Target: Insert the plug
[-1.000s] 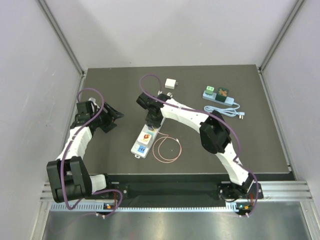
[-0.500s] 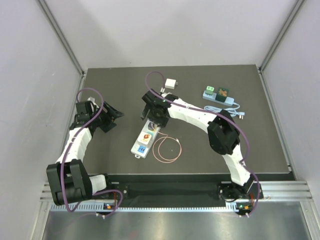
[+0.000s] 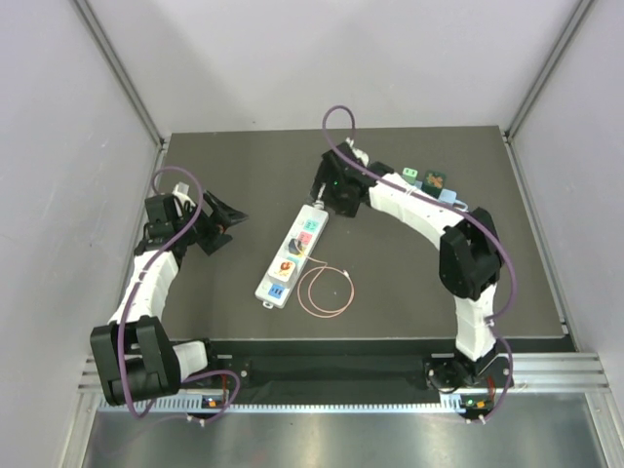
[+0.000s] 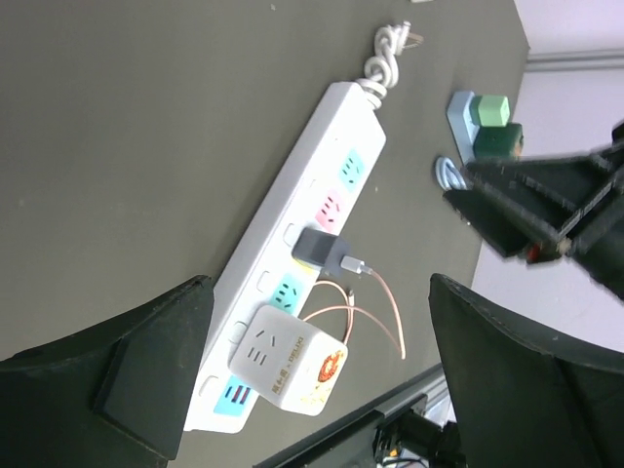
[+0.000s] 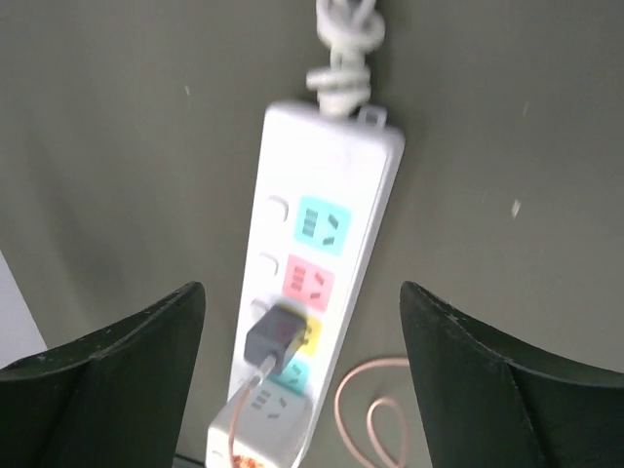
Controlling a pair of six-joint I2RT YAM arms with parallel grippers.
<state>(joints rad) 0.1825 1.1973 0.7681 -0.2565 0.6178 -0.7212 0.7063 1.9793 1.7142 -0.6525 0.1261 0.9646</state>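
Top view: the right pincer (image 3: 322,198) has pulled off the middle of the power strip (image 3: 292,255) and now hangs over the strip's far end, jaws spread, nothing between them. A second ago it sat low on the strip with the jaws much narrower. The left pincer (image 3: 232,222) stays out to the left, well apart from the strip, and has opened wider; it's empty too. The strip lies diagonally on the tabletop (image 3: 439,283), and a thin pink cable (image 3: 327,291) coils just beside its near end.

Left wrist view: between our own wide-open fingers we see the dark plug (image 4: 327,252) sitting in one of the strip's middle sockets, next to the pink socket and just short of the white cube adapter (image 4: 288,366). The cable leaves the plug and loops off to the side. It looks pushed in flat (no gap that we can make out).

Right wrist view: this one is blurred, but the same plug (image 5: 276,336) is standing in the strip with the fingers clear on both sides.

We judge that letting go and backing away means the insertion is done, and the right pincer is going on to the white adapter beyond the strip's far end.
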